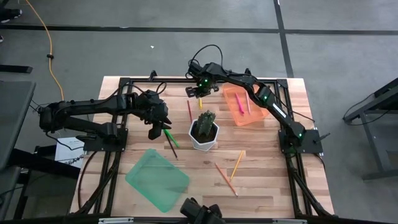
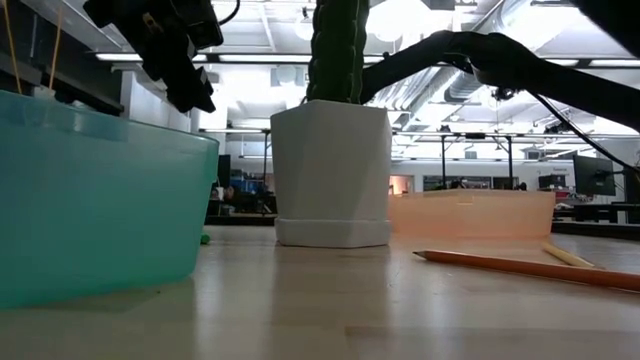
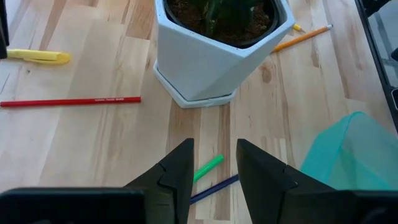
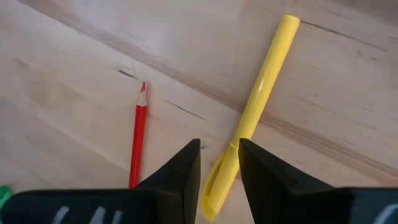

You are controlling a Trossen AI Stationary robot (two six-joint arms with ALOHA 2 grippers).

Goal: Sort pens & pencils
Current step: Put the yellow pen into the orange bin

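— While I'm hovering the right gripper (image 4: 217, 163) near the table's far edge, its two dark fingers are standing apart with nothing between them, and the short yellow plastic pen (image 4: 252, 115) is lying straight ahead of the gap.

— Which way is its long axis running?

— Nearly along my line of sight, slightly skewed, so the jaws are already straddling its clip end. I judge a plain descent would put it between the pads. The thin red wooden pencil (image 4: 137, 135) is lying just beside it, apart and roughly parallel, clear of the fingers.

— And your left side?

— I'm holding the left gripper (image 3: 214, 163) beside the white faceted plant pot (image 3: 214, 59), jaws likewise apart and empty. The short bright green pen (image 3: 208, 168) is showing in the gap below, slanting across it, with a thin dark pencil (image 3: 214, 186) close beside it.

— So which arm is nearer what?

— Right for the yellow pen, left for the green one. The translucent orange tray (image 1: 244, 107) is sitting near the right arm, the teal tray (image 1: 157, 179) near the left.
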